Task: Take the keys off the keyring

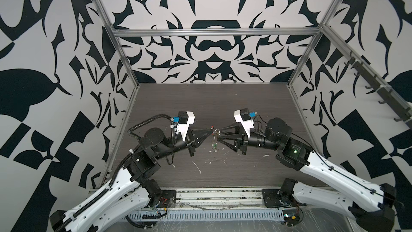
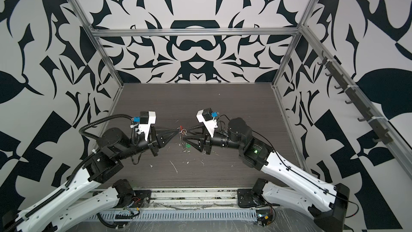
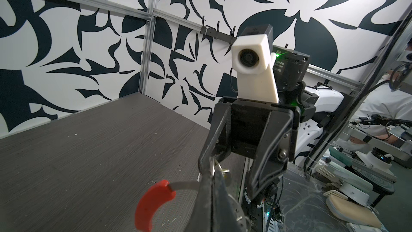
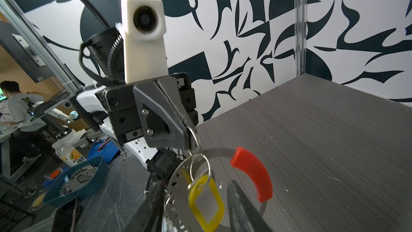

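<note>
The keyring (image 4: pixel 178 181) is a silver band with holes and a red sleeve (image 4: pixel 254 175); it hangs above the table between both arms. In both top views it shows as a small glint (image 1: pixel 215 132) (image 2: pixel 184 132). My left gripper (image 3: pixel 210 174) (image 1: pixel 211 129) is shut on the band close to the red sleeve (image 3: pixel 153 204). A yellow-headed key (image 4: pixel 206 201) dangles from a small split ring (image 4: pixel 200 166). My right gripper (image 4: pixel 196 183) (image 1: pixel 219 135) is open, its fingers (image 4: pixel 243 208) standing either side of that key. A green-headed key (image 1: pixel 214 145) (image 2: pixel 188 146) hangs lowest.
White scraps (image 1: pixel 197 167) litter the dark wood-grain table (image 1: pixel 200 108). Patterned walls and aluminium posts (image 1: pixel 124 63) close in the cell, with a hook rail (image 1: pixel 379 90) on the right wall. Outside the cell stands a blue tray (image 4: pixel 75 181) of loose parts.
</note>
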Motion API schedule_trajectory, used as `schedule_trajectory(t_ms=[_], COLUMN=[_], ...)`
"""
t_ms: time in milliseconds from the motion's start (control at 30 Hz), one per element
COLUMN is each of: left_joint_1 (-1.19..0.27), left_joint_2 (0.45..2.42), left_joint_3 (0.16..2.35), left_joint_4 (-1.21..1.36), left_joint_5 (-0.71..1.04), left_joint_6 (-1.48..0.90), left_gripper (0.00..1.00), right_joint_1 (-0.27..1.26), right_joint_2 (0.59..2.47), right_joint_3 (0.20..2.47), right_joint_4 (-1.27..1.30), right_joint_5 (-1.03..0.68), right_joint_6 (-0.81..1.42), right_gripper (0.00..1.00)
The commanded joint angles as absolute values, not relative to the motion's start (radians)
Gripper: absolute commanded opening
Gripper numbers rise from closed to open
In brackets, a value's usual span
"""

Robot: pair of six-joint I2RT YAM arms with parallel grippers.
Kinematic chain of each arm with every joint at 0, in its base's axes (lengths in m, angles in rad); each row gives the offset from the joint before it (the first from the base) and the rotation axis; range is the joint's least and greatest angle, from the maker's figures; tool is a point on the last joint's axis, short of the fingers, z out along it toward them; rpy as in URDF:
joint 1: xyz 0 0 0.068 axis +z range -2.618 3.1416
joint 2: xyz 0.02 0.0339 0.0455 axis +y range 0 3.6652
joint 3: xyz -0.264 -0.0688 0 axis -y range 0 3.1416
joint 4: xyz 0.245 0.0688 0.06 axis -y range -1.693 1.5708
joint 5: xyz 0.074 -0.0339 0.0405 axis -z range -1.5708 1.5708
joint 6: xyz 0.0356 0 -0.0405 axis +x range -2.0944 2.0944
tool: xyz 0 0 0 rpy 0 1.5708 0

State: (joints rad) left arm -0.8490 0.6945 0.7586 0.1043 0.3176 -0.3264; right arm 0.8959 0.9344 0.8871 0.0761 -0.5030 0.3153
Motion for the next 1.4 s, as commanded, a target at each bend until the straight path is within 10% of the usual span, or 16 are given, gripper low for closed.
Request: schedule_trajectory(t_ms=[0, 367, 1367], left_joint_1=[-0.85, -0.85, -0.85], left_joint_2=[0.678, 0.677, 0.681], left_joint_3=[0.747, 0.741, 0.72], left_joint_4=[0.155, 0.16, 0.237], left_joint_5=[0.315, 0.288, 0.328], left_joint_6=[-0.338, -0.341, -0.345], left_gripper=[0.0, 0.0, 0.0], right_joint_1=[0.91, 0.94, 1.003], right_joint_2=[0.939, 0.946, 1.049], right_joint_3=[0.912, 0.941, 0.997], right_joint_4=[0.086, 0.009, -0.101], right_joint_5=[-0.462, -0.384, -0.451], right_joint_6=[0.286, 0.219, 0.141], right_gripper=[0.42, 0.0, 0.0])
